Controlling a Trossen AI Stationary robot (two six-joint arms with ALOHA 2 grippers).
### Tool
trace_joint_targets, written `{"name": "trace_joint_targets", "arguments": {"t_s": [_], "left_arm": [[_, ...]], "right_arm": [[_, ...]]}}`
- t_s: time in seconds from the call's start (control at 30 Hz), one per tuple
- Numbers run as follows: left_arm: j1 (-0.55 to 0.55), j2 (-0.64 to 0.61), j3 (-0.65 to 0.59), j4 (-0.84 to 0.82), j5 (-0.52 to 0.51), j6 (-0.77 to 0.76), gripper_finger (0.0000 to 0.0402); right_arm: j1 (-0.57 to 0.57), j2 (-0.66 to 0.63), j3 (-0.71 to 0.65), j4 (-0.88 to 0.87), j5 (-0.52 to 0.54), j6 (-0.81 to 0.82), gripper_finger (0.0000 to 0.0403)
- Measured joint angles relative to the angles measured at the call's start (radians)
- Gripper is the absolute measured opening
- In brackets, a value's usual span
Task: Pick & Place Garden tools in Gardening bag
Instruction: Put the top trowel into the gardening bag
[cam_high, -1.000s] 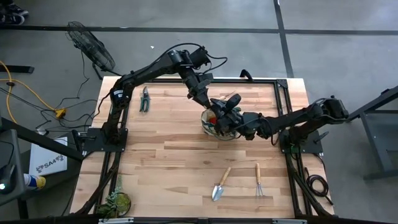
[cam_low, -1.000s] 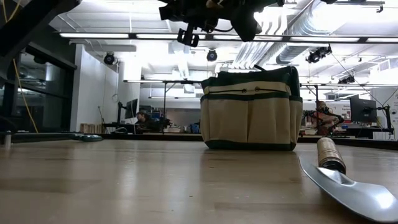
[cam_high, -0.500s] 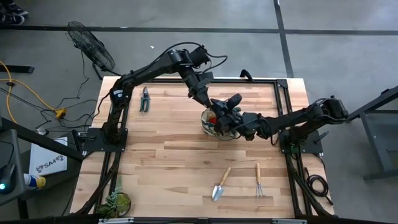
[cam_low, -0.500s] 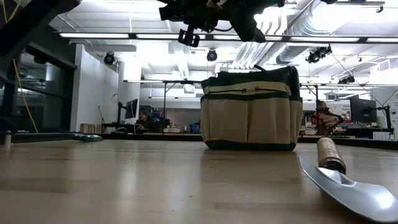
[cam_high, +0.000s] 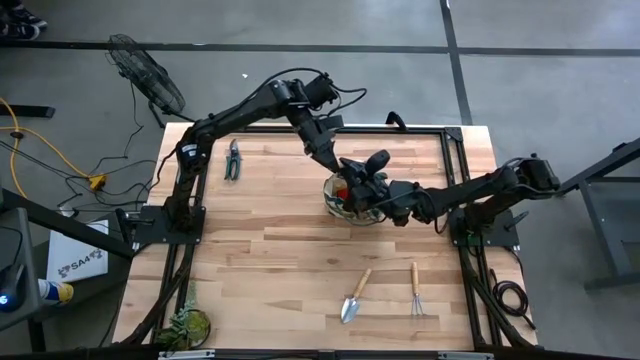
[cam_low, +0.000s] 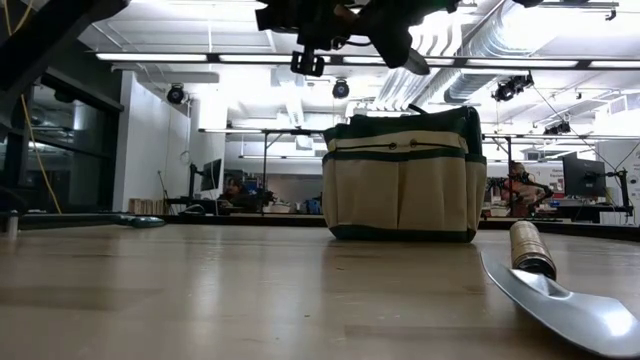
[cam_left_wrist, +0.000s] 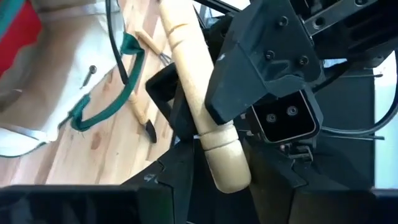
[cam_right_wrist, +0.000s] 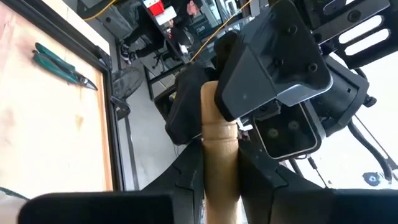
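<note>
Barely shifted since a second ago: left gripper (cam_high: 338, 163) eased slightly off the wooden trowel handle (cam_left_wrist: 200, 106), bag (cam_high: 350, 197) and both arms otherwise in place. Trowel handle held upright above the bag, mid-desk toward the far edge, pinched between the right gripper's (cam_right_wrist: 219, 163) fingers. Left fingers just beside the same handle, partly open; contact hard to tell. Red cloth (cam_high: 341, 192) inside the bag. Pruners (cam_high: 232, 159) lying near the desk's (cam_high: 270, 260) far left edge. Second trowel (cam_high: 354, 296) and hand rake (cam_high: 415, 291) side by side near the front edge. Plant clump (cam_high: 187, 324) at the front left corner.
</note>
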Motion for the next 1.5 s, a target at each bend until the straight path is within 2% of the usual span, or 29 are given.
{"name": "trace_joint_targets", "arguments": {"t_s": [0.23,0.47,0.73,1.0,1.27,1.5], "left_arm": [[0.031,-0.036,0.001,-0.053,-0.059,0.101,0.0131],[0.05,-0.125,-0.001,-0.13,-0.278,0.281,0.0132],[0.034,-0.219,-0.001,-0.157,-0.558,0.383,0.0132],[0.034,-0.267,-0.001,-0.168,-0.766,0.448,0.0132],[0.033,-0.273,-0.001,-0.189,-0.796,0.486,0.0132],[0.032,-0.273,-0.001,-0.19,-0.794,0.504,0.0132]], "right_arm": [[0.026,0.0,0.0,0.0,0.087,0.035,0.0063],[0.067,-0.035,0.005,0.034,0.191,0.157,0.0063],[0.161,-0.097,0.064,0.041,0.354,0.489,0.0063],[0.313,-0.186,0.068,0.033,0.494,0.804,0.0063],[0.5,-0.166,0.068,0.014,0.661,0.874,0.0063],[0.609,-0.112,0.044,-0.191,0.688,1.207,0.0063]]}}
